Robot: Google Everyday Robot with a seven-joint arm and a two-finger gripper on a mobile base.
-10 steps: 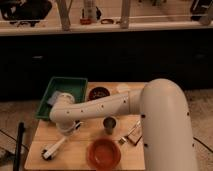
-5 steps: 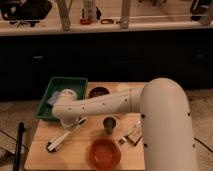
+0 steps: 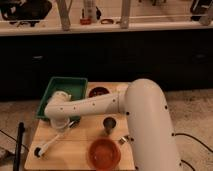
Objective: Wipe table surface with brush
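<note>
The table surface (image 3: pixel 75 150) is a pale wooden slatted top. The brush (image 3: pixel 52 141) has a slim white handle that slants down to the left, and its small dark head (image 3: pixel 38 152) rests on the planks near the front left corner. My gripper (image 3: pixel 64 124) is at the end of the white arm, just in front of the green tray, low over the left part of the table. It is shut on the upper end of the brush handle.
A green tray (image 3: pixel 62 90) lies at the back left. A dark bowl (image 3: pixel 98 92) stands at the back middle, a metal cup (image 3: pixel 109 124) in the centre, and an orange bowl (image 3: pixel 103 152) at the front. A small object (image 3: pixel 123 141) lies right of it.
The brush has swept across the left part of the table with my gripper. Its head now lies farther toward the front left corner.
</note>
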